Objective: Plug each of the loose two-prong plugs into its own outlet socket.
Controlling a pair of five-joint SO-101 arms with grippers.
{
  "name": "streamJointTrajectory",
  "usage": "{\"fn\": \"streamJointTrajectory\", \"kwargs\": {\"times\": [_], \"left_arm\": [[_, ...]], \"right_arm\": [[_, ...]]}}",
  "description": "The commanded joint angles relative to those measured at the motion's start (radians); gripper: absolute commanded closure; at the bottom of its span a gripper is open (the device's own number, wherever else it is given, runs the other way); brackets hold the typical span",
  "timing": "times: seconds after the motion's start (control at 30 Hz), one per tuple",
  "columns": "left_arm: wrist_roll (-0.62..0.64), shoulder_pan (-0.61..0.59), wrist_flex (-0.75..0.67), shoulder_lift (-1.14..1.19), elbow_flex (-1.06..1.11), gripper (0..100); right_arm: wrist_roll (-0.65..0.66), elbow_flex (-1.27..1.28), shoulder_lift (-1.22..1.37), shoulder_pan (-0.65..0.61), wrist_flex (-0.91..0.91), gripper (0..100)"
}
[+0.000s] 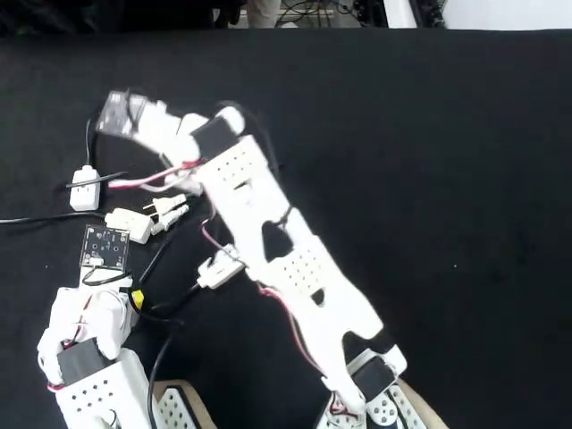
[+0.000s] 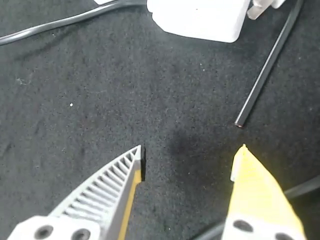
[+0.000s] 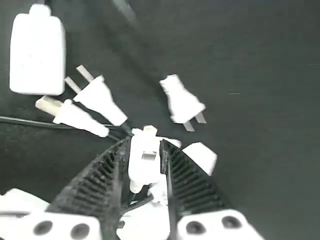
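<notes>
My right gripper is shut on a white plug and holds it just above the black table. Ahead of it lie a two-prong plug, a second plug beside that, and a third plug off on its own. A white outlet block lies farther out. From above, this gripper sits beside the plugs and an outlet block. My left gripper is open over bare cloth, short of another white outlet block.
Black cables run across the left side of the table, and one cut cable end lies near the left gripper. Another white outlet block rests at the end of a cable beside the right arm. The table's right half is bare black cloth.
</notes>
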Motion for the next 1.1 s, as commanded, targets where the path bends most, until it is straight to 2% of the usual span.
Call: {"fn": "streamJointTrajectory", "kwargs": {"times": [0.0,0.23,0.4,0.47,0.53,0.6,0.8,0.9,1.07], "left_arm": [[-0.006,0.008,-0.006,-0.009,0.019,71],[-0.006,0.008,-0.006,-0.009,0.019,71],[-0.006,0.008,-0.006,-0.009,0.019,71],[-0.006,0.008,-0.006,-0.009,0.019,71],[-0.006,0.008,-0.006,-0.009,0.019,71],[-0.006,0.008,-0.006,-0.009,0.019,71],[-0.006,0.008,-0.008,-0.009,0.019,71],[-0.006,0.008,-0.008,-0.009,0.019,71],[-0.006,0.008,-0.009,-0.009,0.019,71]], "right_arm": [[-0.009,0.081,-0.203,0.04,0.04,98.7],[-0.006,0.458,-0.578,0.043,0.037,98.7],[-0.002,0.585,-0.865,0.038,0.037,98.7],[0.04,0.63,-0.961,0.044,0.037,98.7],[0.146,0.733,-1.052,0.068,0.037,98.7],[0.315,0.891,-1.138,0.097,0.037,98.7],[0.749,1.392,-1.265,0.27,0.037,98.5],[0.845,1.587,-1.239,0.328,0.006,96.6],[0.934,1.831,-1.202,0.4,-0.219,96.3]]}}
